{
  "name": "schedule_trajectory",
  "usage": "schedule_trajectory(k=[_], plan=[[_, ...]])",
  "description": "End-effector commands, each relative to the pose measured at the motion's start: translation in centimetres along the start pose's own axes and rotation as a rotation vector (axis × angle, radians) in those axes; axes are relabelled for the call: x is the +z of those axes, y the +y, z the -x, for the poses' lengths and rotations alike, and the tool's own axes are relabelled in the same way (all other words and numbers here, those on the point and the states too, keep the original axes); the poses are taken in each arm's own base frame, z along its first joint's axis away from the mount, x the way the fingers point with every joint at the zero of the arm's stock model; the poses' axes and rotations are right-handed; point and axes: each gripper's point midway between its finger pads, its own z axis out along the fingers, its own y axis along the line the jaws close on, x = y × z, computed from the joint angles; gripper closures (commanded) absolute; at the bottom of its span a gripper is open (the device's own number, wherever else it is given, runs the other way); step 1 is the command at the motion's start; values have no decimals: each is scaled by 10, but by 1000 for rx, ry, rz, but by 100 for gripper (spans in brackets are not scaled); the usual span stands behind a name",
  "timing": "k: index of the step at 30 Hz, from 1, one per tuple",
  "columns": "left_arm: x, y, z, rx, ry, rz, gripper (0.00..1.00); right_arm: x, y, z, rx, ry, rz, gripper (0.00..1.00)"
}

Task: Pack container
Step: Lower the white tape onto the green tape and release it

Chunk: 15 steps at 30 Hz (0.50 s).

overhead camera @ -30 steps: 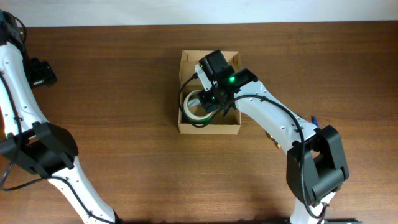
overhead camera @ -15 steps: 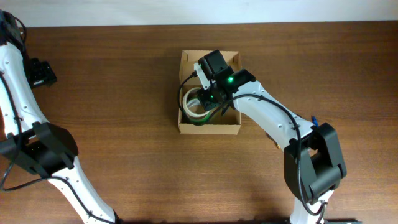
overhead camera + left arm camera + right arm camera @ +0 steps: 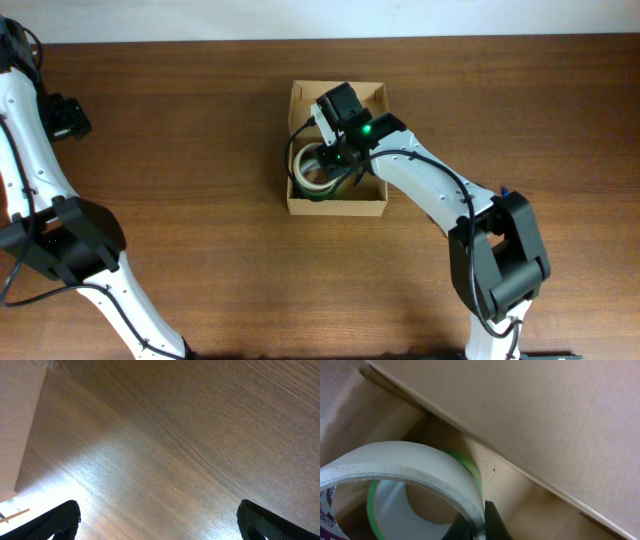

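Inside the open tan cardboard container (image 3: pixel 337 208) near the table's middle, the right gripper (image 3: pixel 335 166) has edged leftward, fingers pinching the whitish green-cored tape roll (image 3: pixel 405 460). The roll sits low enough that release seems due. The left gripper (image 3: pixel 160 522) gapes empty near the left edge.

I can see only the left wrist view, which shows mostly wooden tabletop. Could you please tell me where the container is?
Observer: The container sits open in the middle of the table, well to the right of your left pincer, which is out by the left edge.
Operator: Thank you. Is the right arm anywhere near it?
Observer: Yes, the right pincer reaches down inside the container.
Operator: Is it holding anything?
Observer: It is closed on the wall of a clear tape roll that lies inside the container.
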Motion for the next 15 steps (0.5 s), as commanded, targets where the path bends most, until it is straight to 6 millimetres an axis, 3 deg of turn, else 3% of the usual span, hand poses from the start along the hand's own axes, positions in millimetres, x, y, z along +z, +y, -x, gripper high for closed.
schedule_trajectory(k=[1, 15], plan=[[-5, 4, -1, 7, -8, 6, 0, 5, -3, -5, 11, 17, -19, 96], [-5, 4, -1, 7, -8, 6, 0, 9, -4, -15, 11, 51, -27, 96]])
